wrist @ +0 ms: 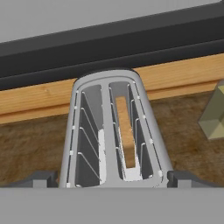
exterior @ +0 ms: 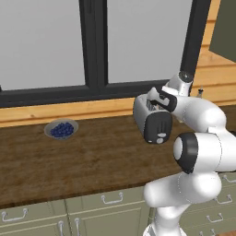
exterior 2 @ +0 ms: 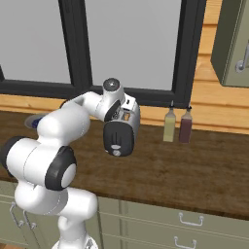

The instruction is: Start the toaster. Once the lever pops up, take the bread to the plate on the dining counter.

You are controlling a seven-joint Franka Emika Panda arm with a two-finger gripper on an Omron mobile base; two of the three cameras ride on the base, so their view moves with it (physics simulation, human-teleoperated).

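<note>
The silver-grey toaster (exterior: pixel 148 120) stands on the wood counter below the window, its dark front panel (exterior 2: pixel 118 139) facing me. In the hand view I look straight down into the toaster's (wrist: pixel 107 127) two slots. The tan bread (wrist: pixel 125 131) stands on edge in the right slot, and the left slot holds nothing. My gripper (wrist: pixel 113 180) hangs just above the toaster top, open, with one dark fingertip (wrist: pixel 41 179) on each side and nothing between them. From the base cameras the hand (exterior: pixel 159 100) covers the toaster's top. The plate and the dining counter are out of view.
A grey bowl of blueberries (exterior: pixel 61 129) sits on the counter to the left. Two bottles (exterior 2: pixel 169 125) (exterior 2: pixel 185 125) stand against the back wall right of the toaster. An upper cabinet (exterior 2: pixel 234 44) hangs at the right. Drawers with handles (exterior: pixel 112 199) run below the counter edge.
</note>
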